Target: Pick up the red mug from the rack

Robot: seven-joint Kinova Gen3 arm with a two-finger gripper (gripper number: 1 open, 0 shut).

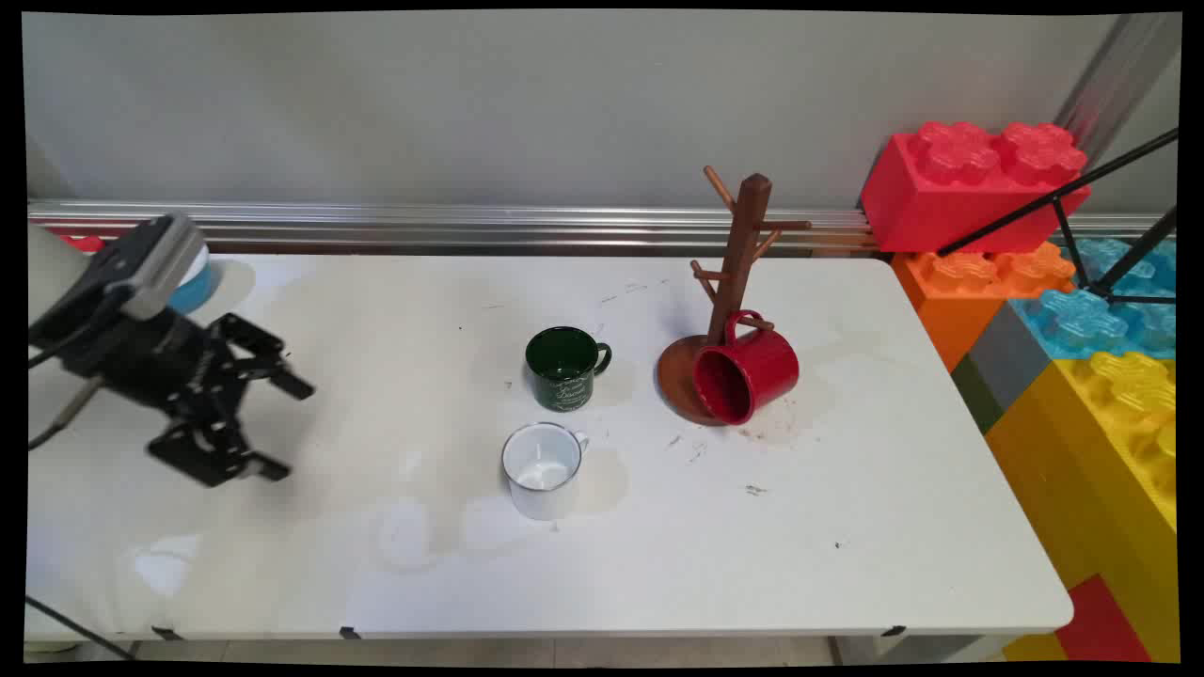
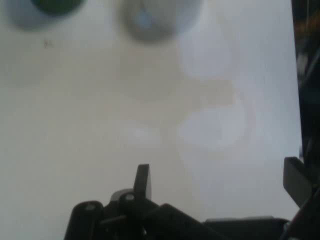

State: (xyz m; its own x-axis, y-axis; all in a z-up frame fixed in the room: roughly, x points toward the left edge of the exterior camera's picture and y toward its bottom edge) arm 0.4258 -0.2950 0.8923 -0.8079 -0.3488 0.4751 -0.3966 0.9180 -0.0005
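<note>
My claw [image 1: 283,428] hangs over the white table's [image 1: 847,527] left part, fingers spread wide, nothing between them. Nearest: one white enamel mug [image 1: 543,468], upright. Just behind it, one glossy dark green mug [image 1: 564,366] (pale lettering). Farther right, one wooden peg tree [image 1: 736,273] on a round base; one red mug [image 1: 746,374] hangs tilted from its lowest peg.
</note>
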